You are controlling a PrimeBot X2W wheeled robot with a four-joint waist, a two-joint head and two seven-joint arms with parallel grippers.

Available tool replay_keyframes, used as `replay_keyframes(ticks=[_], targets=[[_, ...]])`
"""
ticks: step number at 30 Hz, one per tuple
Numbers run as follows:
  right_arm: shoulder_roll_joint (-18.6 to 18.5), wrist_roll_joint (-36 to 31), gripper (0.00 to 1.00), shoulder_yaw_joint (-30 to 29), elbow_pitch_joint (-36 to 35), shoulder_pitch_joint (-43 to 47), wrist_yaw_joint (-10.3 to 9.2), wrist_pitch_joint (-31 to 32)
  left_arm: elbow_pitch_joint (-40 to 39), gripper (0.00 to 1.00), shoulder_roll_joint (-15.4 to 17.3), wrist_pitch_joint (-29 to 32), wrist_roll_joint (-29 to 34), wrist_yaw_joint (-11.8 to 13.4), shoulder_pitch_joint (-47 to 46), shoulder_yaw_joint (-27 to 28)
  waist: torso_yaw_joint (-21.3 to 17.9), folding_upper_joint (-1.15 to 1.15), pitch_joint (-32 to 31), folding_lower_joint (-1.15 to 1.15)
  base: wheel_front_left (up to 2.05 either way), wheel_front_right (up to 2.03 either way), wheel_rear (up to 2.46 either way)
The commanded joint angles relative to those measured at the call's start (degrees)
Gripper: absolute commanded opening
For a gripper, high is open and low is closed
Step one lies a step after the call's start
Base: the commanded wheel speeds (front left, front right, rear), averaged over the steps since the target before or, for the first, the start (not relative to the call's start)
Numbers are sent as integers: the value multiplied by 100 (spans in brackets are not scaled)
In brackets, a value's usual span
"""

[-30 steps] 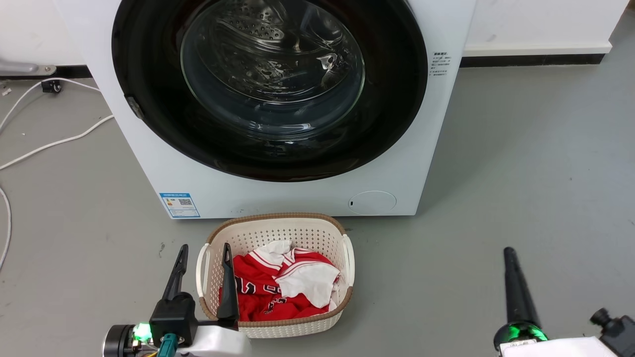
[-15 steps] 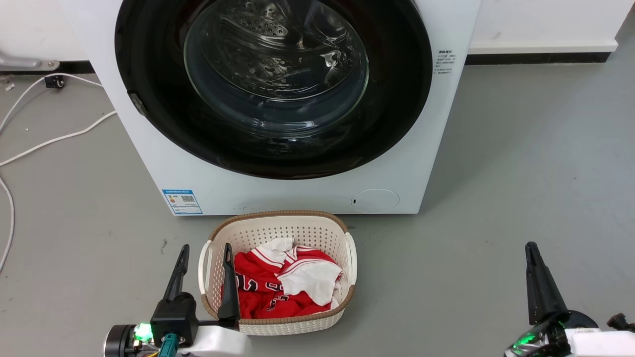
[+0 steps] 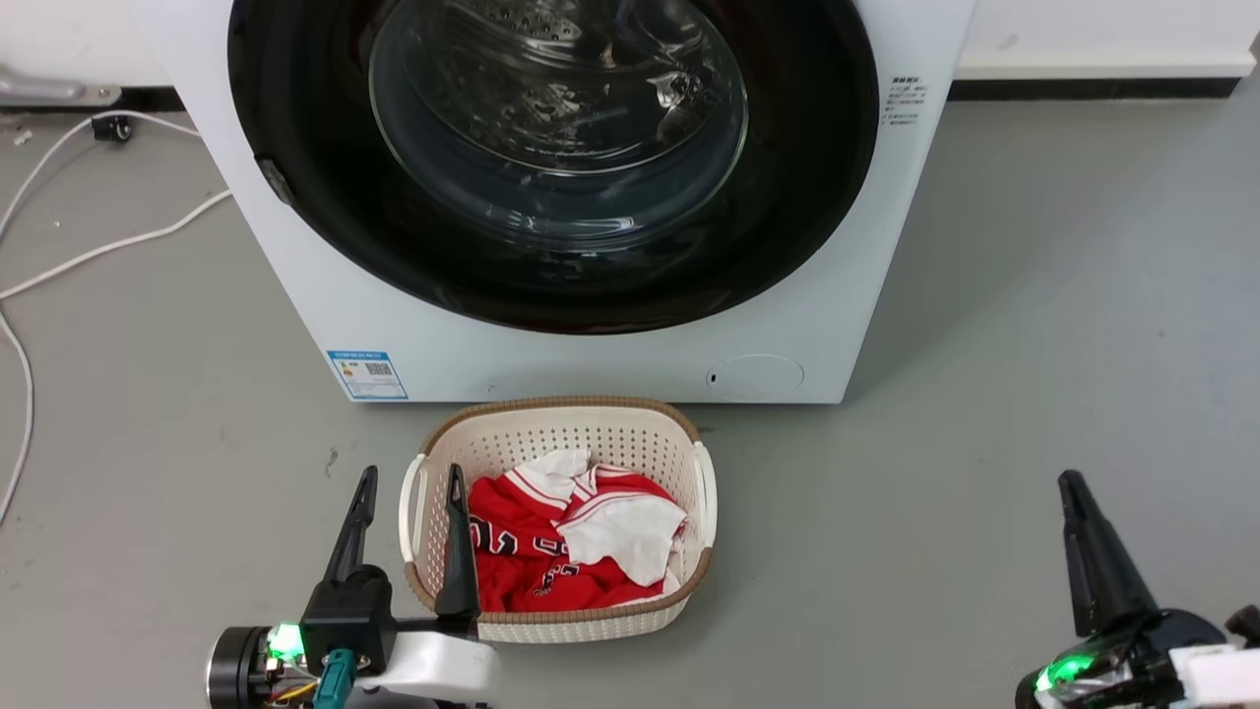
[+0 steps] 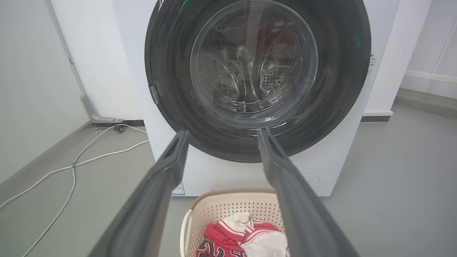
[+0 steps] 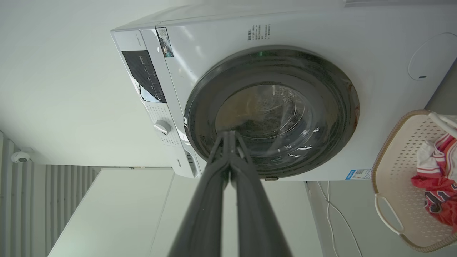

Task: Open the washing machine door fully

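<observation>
The washing machine door lies flat against the white machine front, its glossy black rim around a clear glass bowl. Its small grey latch tab sits on the rim's left edge. My left gripper is open at the lower left, over the basket's left rim, well short of the door. In the left wrist view the left gripper points at the door's lower rim, with the tab outside its fingers to the left. My right gripper hovers at the lower right above the floor. The right wrist view shows the right gripper shut and empty, pointing at the door.
A cream basket with red and white clothes stands on the floor just before the machine. White cables trail over the grey floor at the left. A small round white filter cover is low on the machine's right.
The whole head view has shifted, so the camera moved. My right gripper has drifted to the right and its wrist has turned. The door and the left gripper look unchanged.
</observation>
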Motion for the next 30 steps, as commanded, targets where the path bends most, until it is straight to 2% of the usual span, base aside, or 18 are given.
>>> replay_keyframes(ticks=[1, 7, 16, 23, 30], targets=[[35, 73, 0, -73, 16, -136, -2, 75, -39, 100, -4, -16, 42, 31, -104, 5, 13, 0, 88, 0, 0, 0, 0], [69, 247, 0, -494, 386, -810, -2, 412, -177, 100, -4, -16, 81, 63, -294, 0, 38, 0, 486, 0, 0, 0, 0], [-484, 428, 0, -1071, 1494, -3007, -1, 996, -477, 100, -4, -16, 102, 61, -1053, -46, 175, 0, 1509, 0, 0, 0, 0], [-1102, 221, 0, -969, 2500, -4838, -1, 1307, -583, 100, -4, -16, 164, -12, -1597, -91, 336, 0, 2201, 0, 0, 0, 0], [-1391, 13, 0, -700, 3163, -6081, -1, 1568, -625, 100, -5, -15, 96, 27, -1896, -159, 486, 0, 2620, 0, 0, 0, 0]])
